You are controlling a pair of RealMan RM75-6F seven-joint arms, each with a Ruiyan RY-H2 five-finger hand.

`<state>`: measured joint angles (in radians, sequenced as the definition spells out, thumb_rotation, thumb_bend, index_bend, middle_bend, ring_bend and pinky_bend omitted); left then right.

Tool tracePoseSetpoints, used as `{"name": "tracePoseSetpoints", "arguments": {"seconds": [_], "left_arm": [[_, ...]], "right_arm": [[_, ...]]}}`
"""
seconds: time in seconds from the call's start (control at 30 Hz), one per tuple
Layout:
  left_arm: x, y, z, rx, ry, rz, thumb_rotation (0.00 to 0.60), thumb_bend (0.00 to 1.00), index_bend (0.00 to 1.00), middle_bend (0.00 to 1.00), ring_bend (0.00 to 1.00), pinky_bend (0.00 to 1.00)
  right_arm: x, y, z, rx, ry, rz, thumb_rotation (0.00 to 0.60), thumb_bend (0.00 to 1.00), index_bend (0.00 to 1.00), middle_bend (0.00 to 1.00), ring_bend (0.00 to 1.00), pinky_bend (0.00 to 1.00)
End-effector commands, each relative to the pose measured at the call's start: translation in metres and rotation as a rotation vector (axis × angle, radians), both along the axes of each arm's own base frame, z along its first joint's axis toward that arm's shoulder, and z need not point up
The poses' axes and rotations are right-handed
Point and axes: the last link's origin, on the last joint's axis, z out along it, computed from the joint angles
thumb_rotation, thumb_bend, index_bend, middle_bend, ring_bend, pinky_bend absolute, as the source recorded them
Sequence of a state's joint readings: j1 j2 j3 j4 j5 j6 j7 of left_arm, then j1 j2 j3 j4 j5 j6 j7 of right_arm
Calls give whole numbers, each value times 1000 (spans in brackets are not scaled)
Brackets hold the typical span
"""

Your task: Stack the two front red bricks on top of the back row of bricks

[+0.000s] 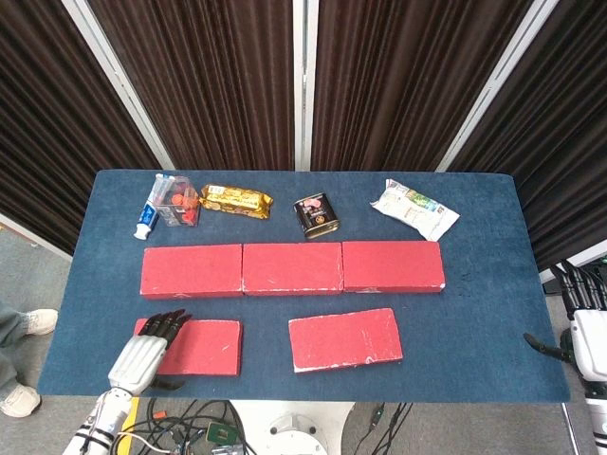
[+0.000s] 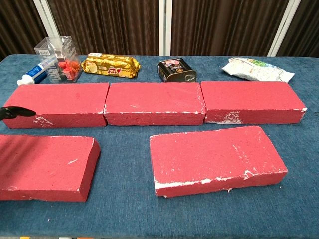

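Three red bricks form the back row (image 1: 292, 268) (image 2: 154, 103) across the blue table. In front lie two more: the front left brick (image 1: 199, 346) (image 2: 47, 167) and the front right brick (image 1: 345, 338) (image 2: 217, 158), which sits slightly askew. My left hand (image 1: 145, 353) hovers over the left end of the front left brick, fingers spread and holding nothing; one black fingertip (image 2: 17, 112) shows at the left edge of the chest view. My right hand (image 1: 583, 327) hangs off the table's right edge, fingers apart and empty.
Along the table's back edge stand a clear box (image 1: 168, 203) with a toothpaste tube, a gold snack pack (image 1: 235, 200), a dark tin (image 1: 316, 215) and a white packet (image 1: 413, 209). Cables lie on the floor below the front edge.
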<state>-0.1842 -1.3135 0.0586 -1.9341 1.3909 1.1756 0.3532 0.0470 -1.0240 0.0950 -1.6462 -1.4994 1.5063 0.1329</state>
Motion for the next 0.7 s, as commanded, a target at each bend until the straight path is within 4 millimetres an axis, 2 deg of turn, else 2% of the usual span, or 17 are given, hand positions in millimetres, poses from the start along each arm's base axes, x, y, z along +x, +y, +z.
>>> {"name": "tracePoseSetpoints", "arguments": {"seconds": [0.03, 0.23, 0.7], "left_arm": [[-1, 6, -10, -1, 14, 14, 600, 0, 0, 0, 0, 0], [-6, 9, -19, -41, 39, 48, 600, 0, 0, 0, 0, 0], [-13, 22, -24, -71, 105, 45, 600, 0, 0, 0, 0, 0]], "right_arm": [[-1, 1, 0, -2, -1, -3, 600, 0, 0, 0, 0, 0], [0, 2, -1, -1, 1, 1, 600, 0, 0, 0, 0, 0], [3, 2, -4, 6, 6, 5, 600, 0, 0, 0, 0, 0]]}}
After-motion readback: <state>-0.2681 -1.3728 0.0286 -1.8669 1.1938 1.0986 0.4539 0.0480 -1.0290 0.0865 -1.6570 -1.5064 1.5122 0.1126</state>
